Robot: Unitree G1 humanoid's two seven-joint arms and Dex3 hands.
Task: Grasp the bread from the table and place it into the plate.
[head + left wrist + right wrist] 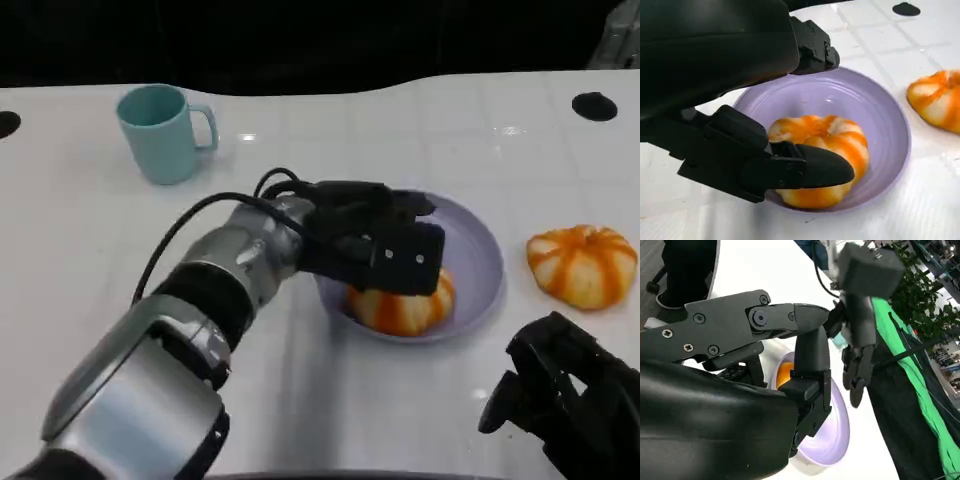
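Altogether two breads show, one plate and one mug. One orange-and-white striped bread [408, 306] lies inside the lilac plate [480, 255], toward the plate's near side; the left wrist view shows it resting on the plate's floor against the near wall. The second bread [582, 264] sits on the white bench [90, 250], just beside the plate on the robot's right, apart from its rim. A teal mug [160, 132] stands upright well away at the far left of the bench.

The left hand [375, 245] reaches in from the lower left on its silver forearm and hovers over the plate, above the bread in it. Its fingers [812, 167] are spread, one reaching across the near side of that bread and others above the plate's far rim; whether the near finger touches the bread, I cannot tell, but the hand closes around nothing.

The right hand [565, 395] hovers over the near right of the bench, fingers closed and holding nothing, short of the second bread.
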